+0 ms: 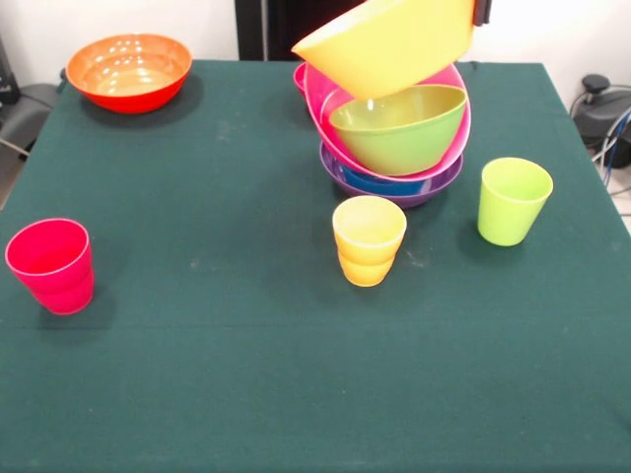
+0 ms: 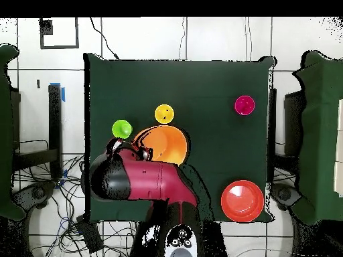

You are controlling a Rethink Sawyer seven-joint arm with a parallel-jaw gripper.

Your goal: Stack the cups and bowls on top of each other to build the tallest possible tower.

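My gripper [image 1: 480, 10] shows only as a dark tip at the top edge, shut on the rim of the large light orange bowl [image 1: 389, 39]. It holds the bowl tilted in the air above the tower. The tower has the purple bowl [image 1: 434, 187] lowest, then the blue bowl [image 1: 380, 181], the tilted pink bowl [image 1: 323, 108] and the lime green bowl [image 1: 399, 128]. A small red bowl [image 1: 299, 76] peeks out behind it. The yellow cup [image 1: 369, 239], lime green cup [image 1: 513, 199] and red cup [image 1: 51, 264] stand apart on the table. In the overhead view the orange bowl [image 2: 166, 144] hides the tower.
The red-orange bowl [image 1: 128, 69] sits at the far left corner of the green table [image 1: 246, 374]; it also shows in the overhead view [image 2: 242, 200]. The red and black arm [image 2: 144, 179] reaches in from the table's edge there. Cables lie on the floor around the table.
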